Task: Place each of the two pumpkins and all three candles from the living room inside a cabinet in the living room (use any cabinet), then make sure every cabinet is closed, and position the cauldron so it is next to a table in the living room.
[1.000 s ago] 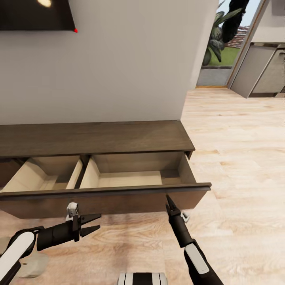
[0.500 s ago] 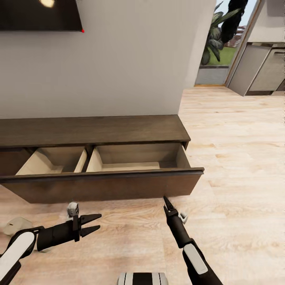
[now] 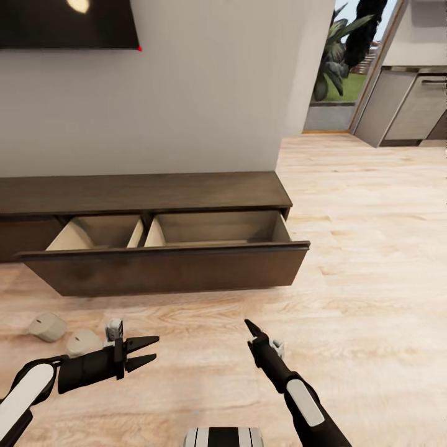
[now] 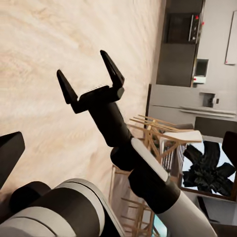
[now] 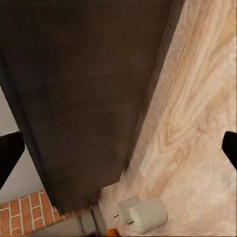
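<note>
both claws hang empty over the floor (image 3: pixel 372 261): left claw (image 3: pixel 149 351) spread wide, right claw (image 4: pixel 91 78) also open. two candles (image 3: pixel 47 326) lie near the cabinet's (image 3: pixel 174 273) open drawer.

Cabinet (image 3: pixel 155 192): dk brown wood, matt, grain showing; drawer insides pale, smooth. Floor (image 3: pixel 372 248): light wood planks, faint sheen. Candles (image 3: pixel 48 326): grey-beige, matt, looking waxy. Wall (image 3: pixel 205 93) looking plain matt. Both grippers w/ black matt fingers (image 3: pixel 141 351).

Pale wood floor (image 3: pixel 372 248), grey wall (image 3: pixel 205 93), dark screen (image 3: pixel 62 25), leafy plant (image 3: pixel 338 56) beyond.
</note>
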Robot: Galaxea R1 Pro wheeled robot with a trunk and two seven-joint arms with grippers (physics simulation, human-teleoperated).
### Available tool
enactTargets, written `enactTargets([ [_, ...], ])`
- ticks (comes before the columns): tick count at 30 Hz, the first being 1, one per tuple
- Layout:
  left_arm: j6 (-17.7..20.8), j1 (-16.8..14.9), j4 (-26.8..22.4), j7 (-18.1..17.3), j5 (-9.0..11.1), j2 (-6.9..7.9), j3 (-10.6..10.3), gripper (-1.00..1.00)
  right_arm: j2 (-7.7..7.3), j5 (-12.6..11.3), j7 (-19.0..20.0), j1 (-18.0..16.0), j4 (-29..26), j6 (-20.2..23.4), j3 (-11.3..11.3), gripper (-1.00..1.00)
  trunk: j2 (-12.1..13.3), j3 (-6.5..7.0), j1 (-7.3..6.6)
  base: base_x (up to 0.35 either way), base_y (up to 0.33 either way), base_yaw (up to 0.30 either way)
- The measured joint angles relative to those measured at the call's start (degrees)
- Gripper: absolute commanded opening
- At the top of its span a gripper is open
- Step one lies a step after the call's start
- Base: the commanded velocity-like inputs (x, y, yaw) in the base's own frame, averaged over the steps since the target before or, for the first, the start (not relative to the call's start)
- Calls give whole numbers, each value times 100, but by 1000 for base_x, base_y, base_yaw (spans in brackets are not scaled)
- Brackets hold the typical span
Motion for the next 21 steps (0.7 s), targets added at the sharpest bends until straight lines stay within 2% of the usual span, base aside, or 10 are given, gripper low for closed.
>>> enactTargets([
  [4, -6, 0, 5, 128, -75, 7, 8, 100, -18, 23, -615, 3, 35, 186, 13, 100, 0, 0, 0, -57, 0, 0],
  [6, -7, 0, 16, 258, -117, 16, 36, 100, -38, 16, -776, 38, 35, 213, 10, 100, 0, 0, 0, -19, 0, 0],
  [8, -9, 0, 23, 553, -144, 17, 81, 100, -63, 19, -911, 60, 14, 363, 6, 100, 1, 21, -3, -6, 0, 0],
  [10, -4, 0, 22, 905, -146, 14, 101, 100, -111, 47, -967, 67, 13, 670, 8, 100, 4, 66, -8, -2, 0, 0],
  [12, -1, 0, 21, 1250, -145, 11, 83, 100, -270, 56, -995, 103, 23, 824, 8, 100, 6, 110, -13, 0, 0, 0],
  [13, -1, 0, 21, 1298, -141, 11, 77, 100, -300, 56, -994, 138, 24, 836, 9, 100, 8, 132, -16, 0, 0, 0],
  [15, 0, 0, 22, 1492, -148, 11, 62, 100, -385, 54, -976, 421, 20, 873, 0, 100, 10, 176, -21, 0, 0, 0],
  [17, 0, 0, 27, 1804, -147, 11, 47, 100, -457, 53, -958, 683, 9, 893, -19, 100, 13, 221, -26, 0, 0, 0],
  [21, 0, 0, 77, 2314, -145, 9, 40, 100, -509, 49, -947, 825, 34, 890, -31, 100, 18, 309, -36, 0, 0, 0],
])
